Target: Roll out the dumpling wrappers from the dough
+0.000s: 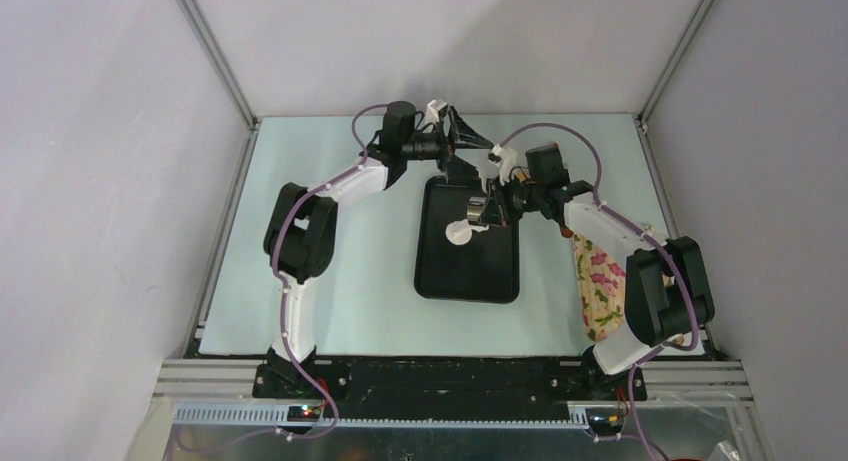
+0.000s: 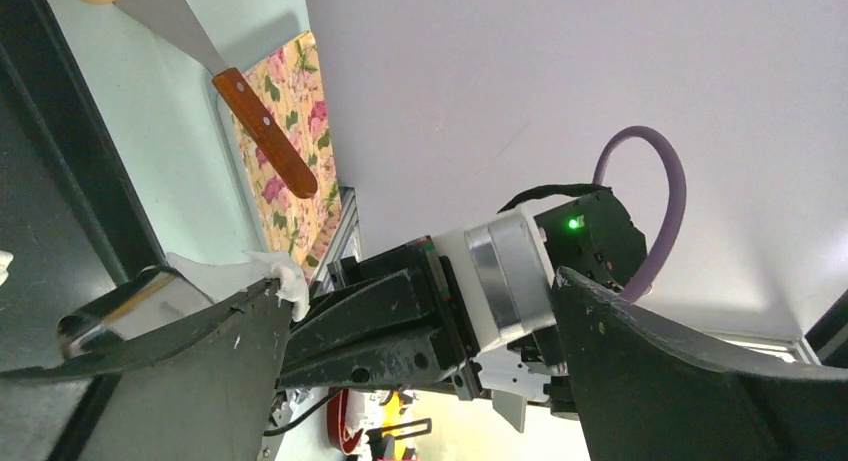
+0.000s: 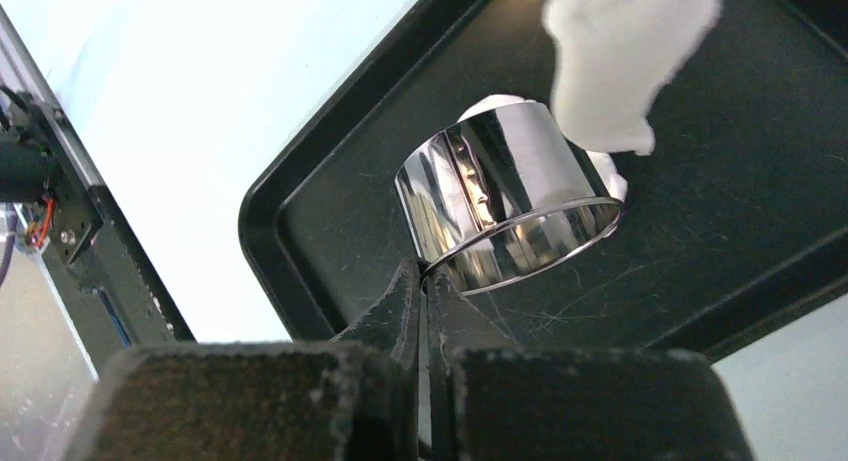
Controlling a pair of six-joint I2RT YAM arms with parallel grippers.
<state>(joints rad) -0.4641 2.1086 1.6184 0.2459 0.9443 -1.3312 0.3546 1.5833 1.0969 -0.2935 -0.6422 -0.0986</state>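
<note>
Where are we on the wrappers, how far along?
Done: the dough is on the black tray, white and lumpy. In hand: the right gripper is shut on the steel ring at its rim, ring clear of the dough; the left gripper hangs open with dough stuck to a finger at the tray's far end. Left: no finished round wrapper shows.

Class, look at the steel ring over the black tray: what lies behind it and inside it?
White dough shows behind the steel ring, past its far rim, against the black tray. The ring's wall hides its inside.
</note>
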